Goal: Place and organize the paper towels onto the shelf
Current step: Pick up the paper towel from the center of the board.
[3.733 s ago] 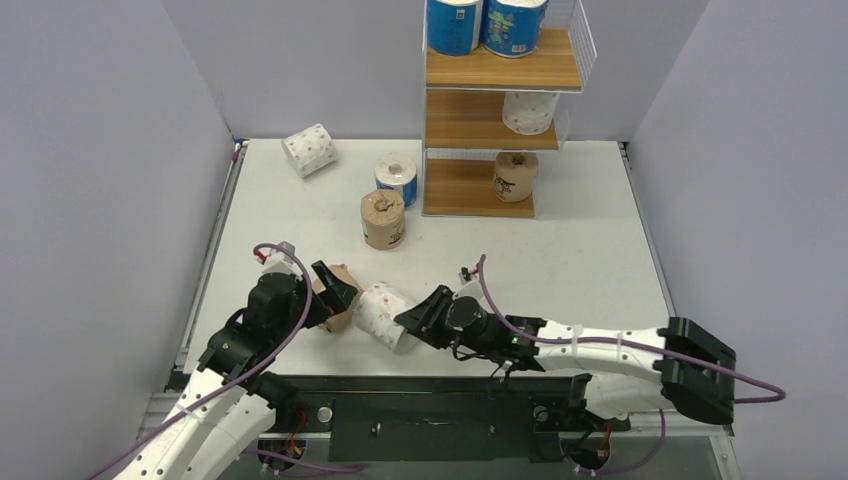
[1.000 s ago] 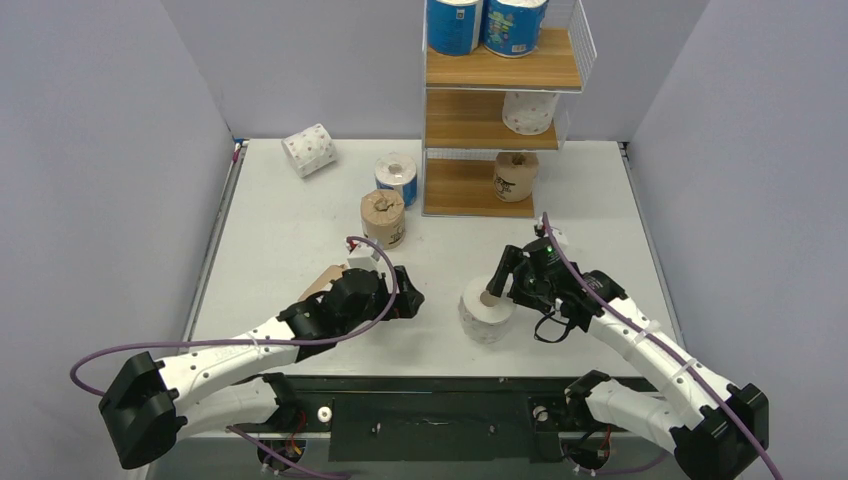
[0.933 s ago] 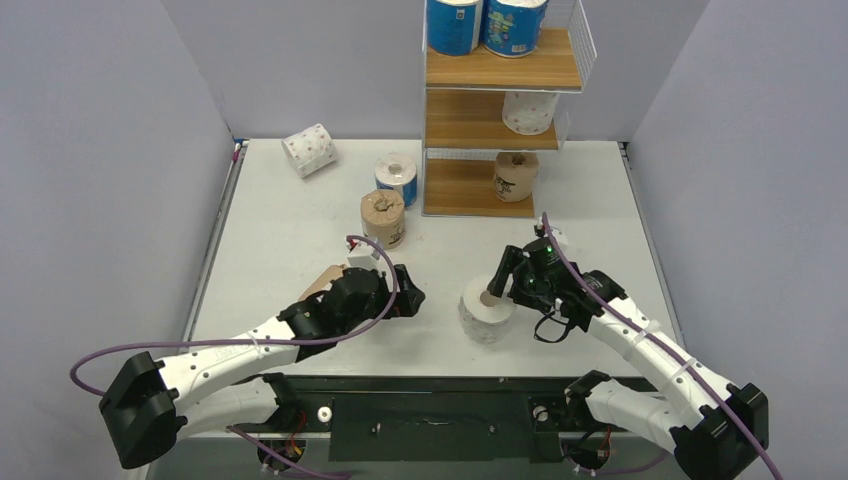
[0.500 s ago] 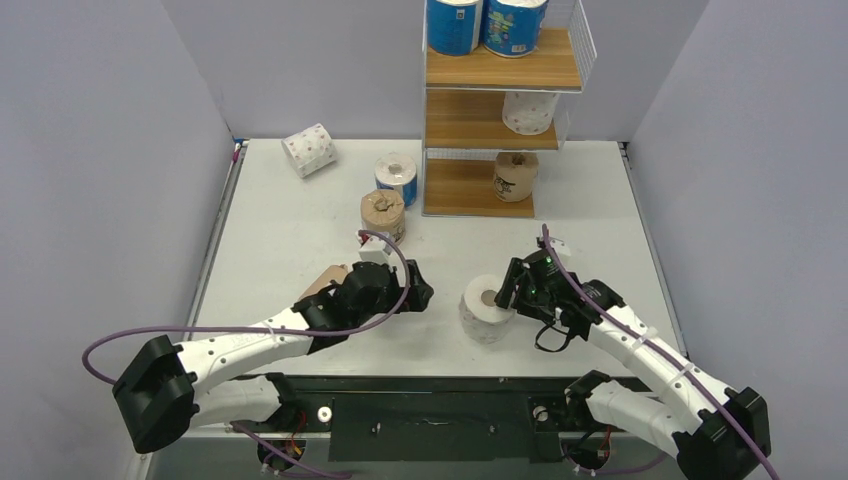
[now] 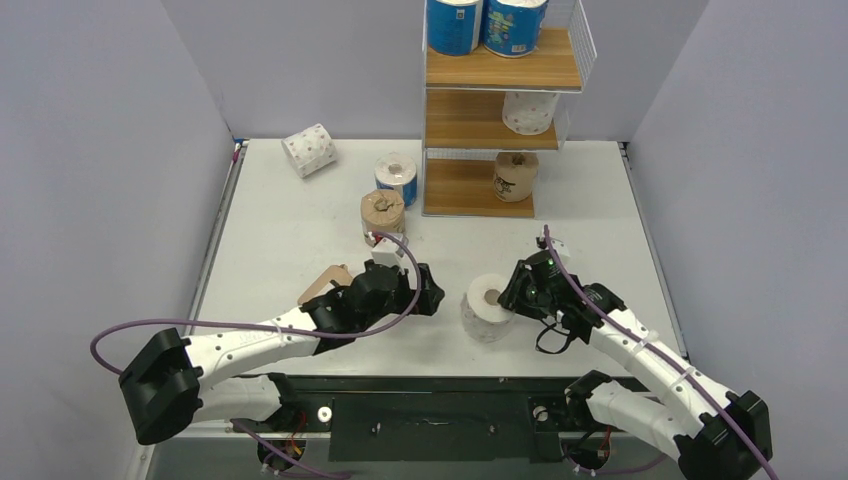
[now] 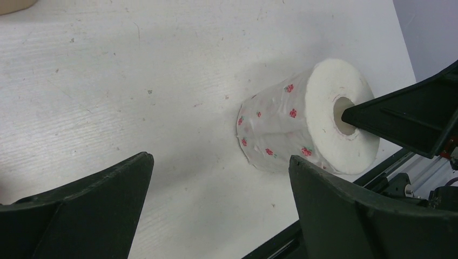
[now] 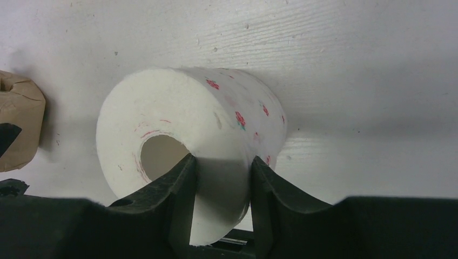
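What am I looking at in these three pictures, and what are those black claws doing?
It is a two-armed robot bolted at the near edge of a table. One picture looks down from above; the others come from a camera on each wrist. The right gripper pinches the wall of a pink-dotted roll, one finger inside its core. The left gripper hangs open, holding nothing. On the table are another dotted roll, a blue roll, a brown roll and a second brown roll. The shelf holds four more.
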